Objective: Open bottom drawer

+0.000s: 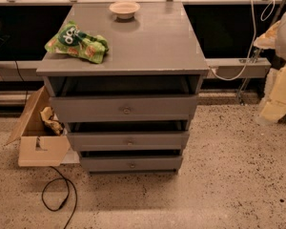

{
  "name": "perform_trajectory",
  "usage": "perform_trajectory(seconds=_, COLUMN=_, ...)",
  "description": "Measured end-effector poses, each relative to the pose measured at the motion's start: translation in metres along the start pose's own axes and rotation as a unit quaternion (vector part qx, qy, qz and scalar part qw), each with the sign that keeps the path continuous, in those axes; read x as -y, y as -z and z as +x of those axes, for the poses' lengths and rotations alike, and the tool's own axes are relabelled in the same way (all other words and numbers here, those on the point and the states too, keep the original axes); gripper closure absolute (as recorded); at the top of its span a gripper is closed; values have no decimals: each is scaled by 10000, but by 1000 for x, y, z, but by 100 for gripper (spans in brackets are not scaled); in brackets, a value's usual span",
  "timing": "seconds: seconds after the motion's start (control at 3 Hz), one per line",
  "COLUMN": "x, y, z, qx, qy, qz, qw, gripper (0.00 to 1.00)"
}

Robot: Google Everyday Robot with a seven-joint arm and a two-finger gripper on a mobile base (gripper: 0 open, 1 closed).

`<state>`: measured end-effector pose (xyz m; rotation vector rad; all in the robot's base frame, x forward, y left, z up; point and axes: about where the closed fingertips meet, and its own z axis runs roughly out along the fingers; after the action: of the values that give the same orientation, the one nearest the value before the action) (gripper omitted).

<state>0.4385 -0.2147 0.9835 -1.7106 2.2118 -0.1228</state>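
A grey wooden cabinet [133,42] stands on the speckled floor with three drawers. The bottom drawer [152,164] is the narrowest, shortest front, with a small round metal knob [132,165] at its centre. It sits pushed in, with a dark gap above it. The mid-sized drawer front [100,140] and the tallest drawer front [86,109] are above it. My gripper [278,97] shows as a pale shape at the right edge, well right of the cabinet and apart from it, about level with the top drawer.
A green snack bag [77,43] and a small bowl [124,9] lie on the cabinet top. An open cardboard box [38,137] lies left of the cabinet. A black cable [62,194] loops on the floor at front left. A white cable [238,56] hangs at back right.
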Motion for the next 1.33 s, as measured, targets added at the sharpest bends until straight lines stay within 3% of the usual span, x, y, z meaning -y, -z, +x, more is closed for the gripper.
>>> perform_trajectory(seconds=0.33, x=-1, y=-4, z=1, qx=33, qy=-17, qz=-31, qw=10000, gripper=0)
perform_trajectory(seconds=0.67, x=-12, y=-48, z=9, qx=352, qy=-181, qz=-344, qw=9986, gripper=0)
perform_trajectory(seconds=1.0, x=-35, y=-122, z=9, qx=1005, qy=-361, qz=-852, qw=9906, gripper=0)
perform_trajectory(seconds=1.33, x=-64, y=-192, z=-5, qx=1767, qy=-562, qz=-1213, qw=9751, gripper=0)
